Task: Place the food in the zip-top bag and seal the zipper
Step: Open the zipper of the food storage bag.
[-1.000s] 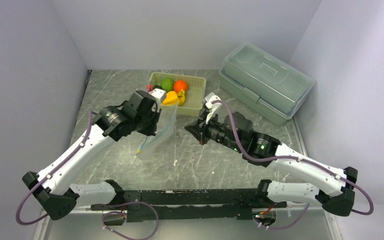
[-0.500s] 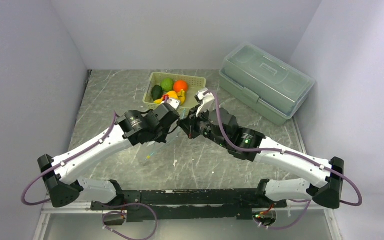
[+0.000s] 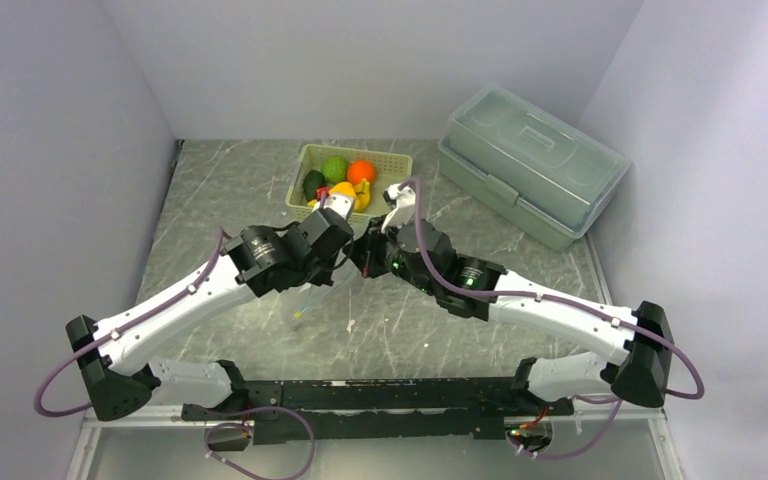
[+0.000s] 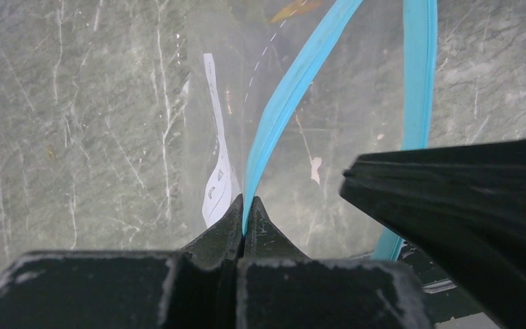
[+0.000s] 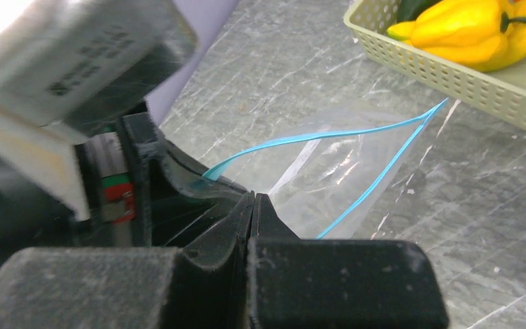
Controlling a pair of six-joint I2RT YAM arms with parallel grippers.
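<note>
My left gripper [image 3: 344, 262] [image 4: 245, 205] is shut on the light blue zipper [image 4: 281, 116] of the clear zip-top bag [image 3: 312, 296], which hangs from it just above the table. My right gripper [image 3: 360, 260] [image 5: 253, 199] is shut. Its tips sit between the bag's two blue strips [image 5: 315, 137] at the open mouth, close to the left gripper. One of its fingers [image 4: 452, 199] crosses the left wrist view. The food lies in the pale green basket [image 3: 392, 165]: orange ball [image 3: 361, 171], bumpy green fruit [image 3: 334, 167], avocado [image 3: 313, 185], yellow pepper [image 3: 343, 190] [image 5: 459, 31].
A large translucent lidded box [image 3: 530, 160] stands at the back right. The basket's wall [image 5: 452, 75] is just beyond the bag. Grey walls close in the marbled table on the left, back and right.
Both grippers have come together at the table's middle. The left one barely moved, still holding the bag in front of the basket. The right one moved left to the bag's mouth.
</note>
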